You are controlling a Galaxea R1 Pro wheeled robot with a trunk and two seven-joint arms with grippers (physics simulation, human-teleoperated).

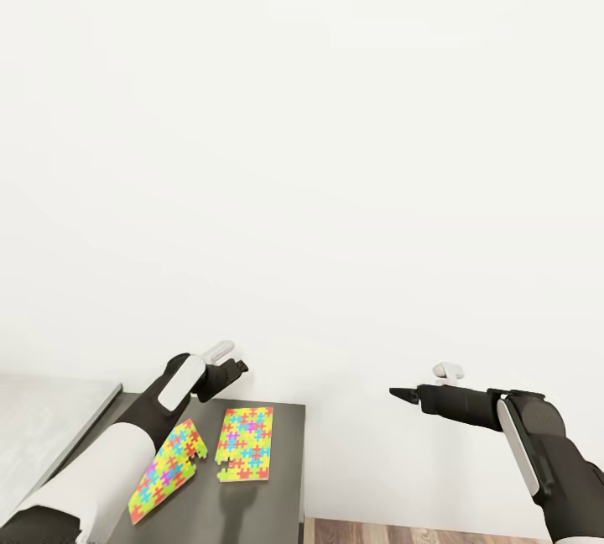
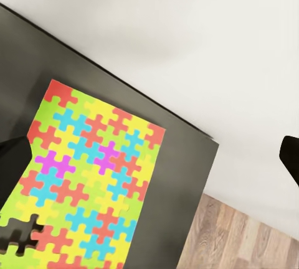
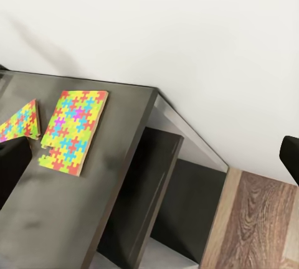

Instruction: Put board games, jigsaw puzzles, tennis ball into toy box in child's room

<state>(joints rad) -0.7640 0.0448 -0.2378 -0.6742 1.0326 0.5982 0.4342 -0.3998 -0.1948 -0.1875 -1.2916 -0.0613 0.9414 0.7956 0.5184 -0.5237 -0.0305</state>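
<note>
Two jigsaw puzzles lie flat on the dark grey cabinet section (image 1: 285, 460) of the table. The right one (image 1: 246, 443) (image 2: 93, 175) (image 3: 71, 129) has a notch at one near corner. My left forearm covers part of the left one (image 1: 168, 470) (image 3: 18, 122). My left gripper (image 1: 237, 368) hovers open above the cabinet's rear part, and its camera looks down on the right puzzle. My right gripper (image 1: 401, 394) is open in the air, past the cabinet's right edge, holding nothing.
The pale grey desk top (image 1: 42, 426) joins the cabinet at the left. A plain white wall stands right behind. Open shelves (image 3: 168, 200) show in the cabinet's right side, with wood-plank floor (image 1: 403, 531) beside it.
</note>
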